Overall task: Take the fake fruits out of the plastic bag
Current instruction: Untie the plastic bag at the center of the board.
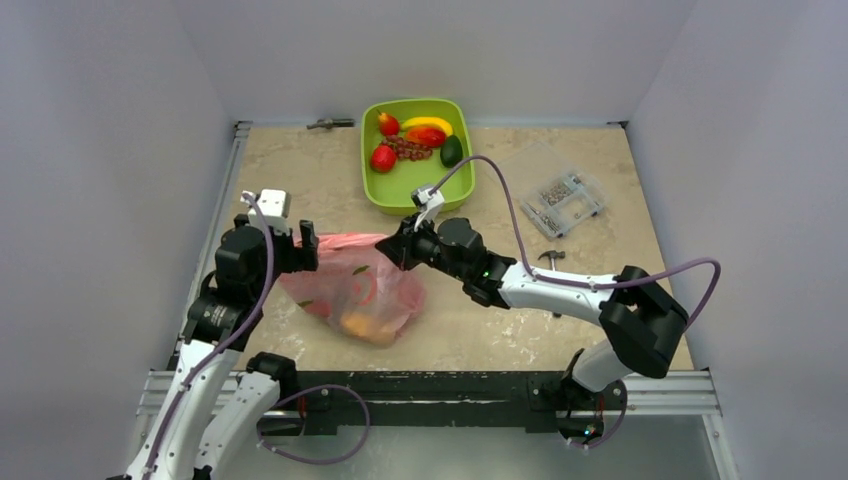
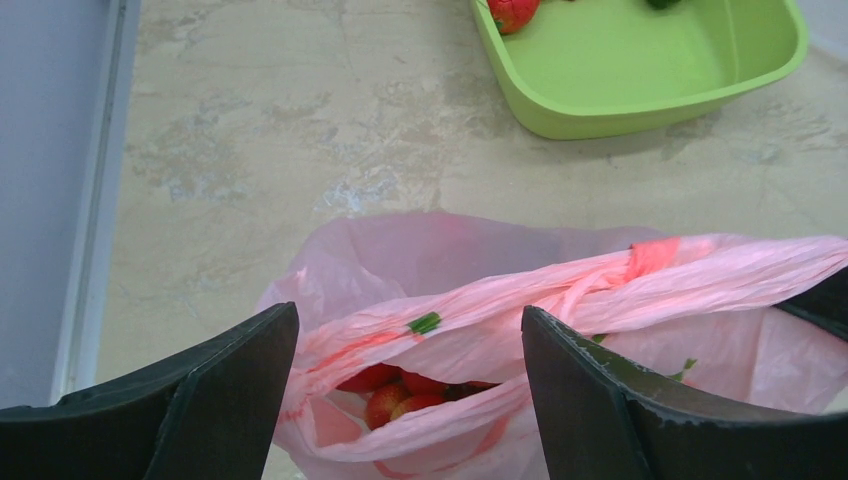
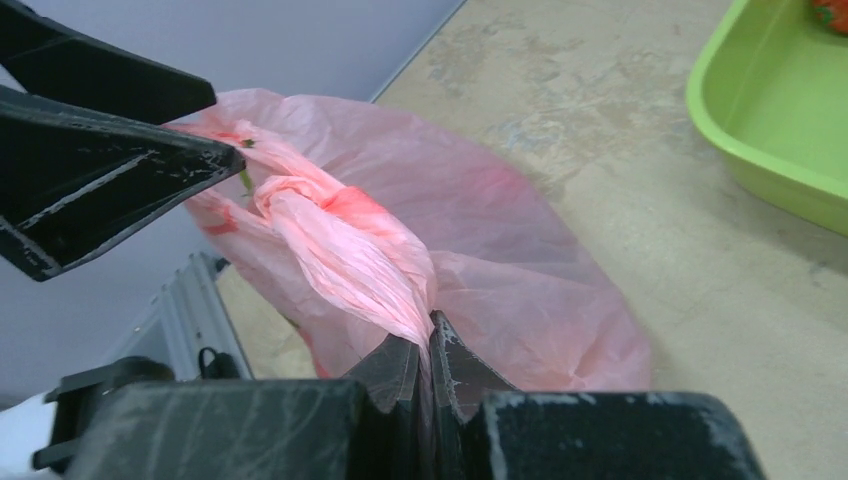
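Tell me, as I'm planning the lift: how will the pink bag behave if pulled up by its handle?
Probably floppy: the pink bag is thin and crinkled, its handle bunched where the right gripper pinches it. Likely to sag bottom-heavy, since the fake fruits pool low inside. The glossy film might slip.

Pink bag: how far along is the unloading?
Done: a grape bunch and a few other pieces sit in the green tray; whether they came from the bag can't be told. In hand: the right gripper has its fingers shut on the twisted top of the pink bag, and the left gripper is open at its mouth. Left: red fruits show inside, so it is not emptied.
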Controlling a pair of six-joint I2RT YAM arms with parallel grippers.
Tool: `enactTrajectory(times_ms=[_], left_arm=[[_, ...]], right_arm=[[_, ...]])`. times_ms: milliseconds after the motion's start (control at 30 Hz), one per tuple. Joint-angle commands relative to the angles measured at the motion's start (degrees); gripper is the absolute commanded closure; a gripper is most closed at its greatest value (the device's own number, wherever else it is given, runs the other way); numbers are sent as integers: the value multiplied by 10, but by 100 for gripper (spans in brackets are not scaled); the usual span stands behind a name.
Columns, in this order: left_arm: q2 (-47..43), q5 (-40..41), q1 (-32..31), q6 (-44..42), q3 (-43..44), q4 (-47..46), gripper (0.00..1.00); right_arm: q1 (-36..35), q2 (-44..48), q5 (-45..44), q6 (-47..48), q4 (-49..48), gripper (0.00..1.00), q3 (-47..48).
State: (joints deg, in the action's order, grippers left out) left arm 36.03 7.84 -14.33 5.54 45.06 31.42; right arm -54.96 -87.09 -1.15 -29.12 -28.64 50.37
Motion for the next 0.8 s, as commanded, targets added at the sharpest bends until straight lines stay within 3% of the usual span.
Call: enactTrajectory(times_ms=[0, 67, 200, 367, 467, 633, 767], left_arm=[[-9, -16, -2, 103, 39, 49, 17], [-4, -32, -2, 127, 47, 79, 17], [36, -15, -2, 80, 73, 100, 21], [117, -2, -2, 18, 117, 167, 34], [102, -37, -2, 7, 90, 150, 29], [50, -27, -2, 11, 56, 132, 20], [59, 8, -2, 23, 49, 143, 17]], right_arm=[[-8, 27, 77, -30, -28, 100, -1], [-8, 30, 93, -24, -23, 100, 0], [-8, 34, 116, 5, -16, 100, 3], [-8, 43, 113, 43, 31, 97, 26], [-8, 44, 113, 70, 61, 96, 40], [-8, 44, 118, 117, 99, 94, 65], [-9, 37, 136, 163, 121, 82, 91]])
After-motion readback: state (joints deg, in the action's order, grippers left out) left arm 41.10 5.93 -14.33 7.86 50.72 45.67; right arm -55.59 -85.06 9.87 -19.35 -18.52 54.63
